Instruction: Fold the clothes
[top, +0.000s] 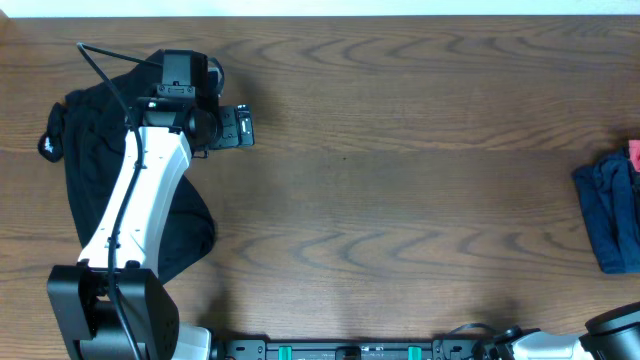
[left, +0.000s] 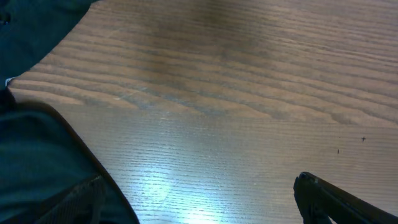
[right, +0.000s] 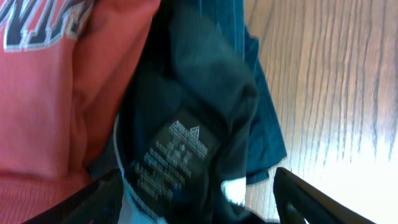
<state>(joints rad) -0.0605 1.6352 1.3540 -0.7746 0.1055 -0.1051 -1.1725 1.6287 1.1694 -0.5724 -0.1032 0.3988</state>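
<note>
Pinch the limp, light dark blue garment (top: 610, 215) at 3 o'clock by its edge, right hand (right: 196, 199) spread astride it (left hand (top: 238, 127) open).

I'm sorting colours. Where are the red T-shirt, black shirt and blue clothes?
red T-shirt (right: 50, 106): right wrist view, plain red chest cloth.
black shirt (top: 85, 150): overhead view, middle of its body.
blue clothes (top: 612, 215): overhead view, middle of the heap.

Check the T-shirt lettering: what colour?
Navy and white lettering on the coral-red T-shirt. It shows best in the right wrist view.
</note>
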